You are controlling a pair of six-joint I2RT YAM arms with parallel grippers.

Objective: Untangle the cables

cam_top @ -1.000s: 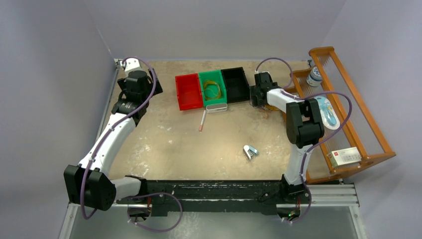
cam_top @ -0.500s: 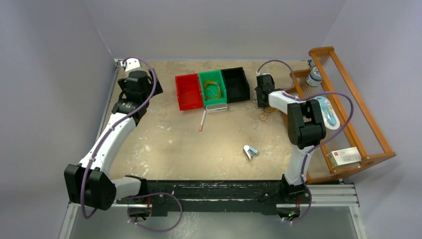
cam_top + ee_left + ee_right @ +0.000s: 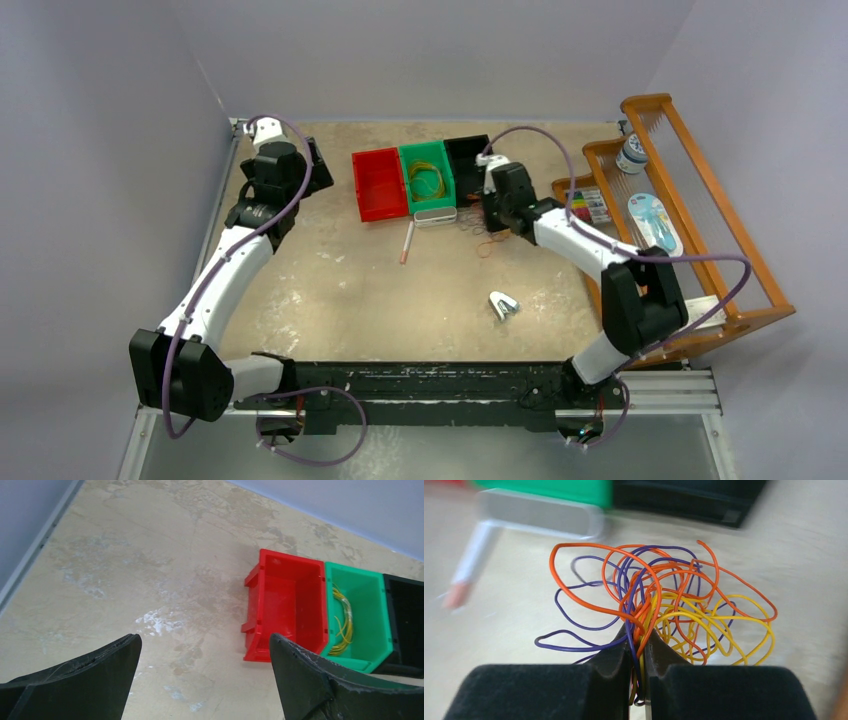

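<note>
In the right wrist view, a tangle of orange, purple and yellow cables [image 3: 659, 605] fans out ahead of my right gripper [image 3: 639, 632], which is shut on several strands bunched between its pads. From above, that tangle [image 3: 481, 232] hangs in the air in front of the black bin [image 3: 470, 165], under my right gripper [image 3: 492, 210]. A separate yellow cable coil [image 3: 428, 182] lies in the green bin [image 3: 372, 595]. My left gripper [image 3: 204, 641] is open with nothing between its fingers. It hovers at the far left, well apart from the red bin [image 3: 285, 610].
The red bin [image 3: 378, 188], green bin [image 3: 411, 160] and black bin stand in a row at the back. A grey case [image 3: 435, 216] and a white pen [image 3: 407, 242] lie in front of them. A small metal clip [image 3: 503, 305] lies mid-table. A wooden rack [image 3: 700, 250] lines the right edge.
My right gripper has shut on the cable tangle and swung left, from beside the rack to in front of the black bin, taking the tangle along. The left arm has not moved.
</note>
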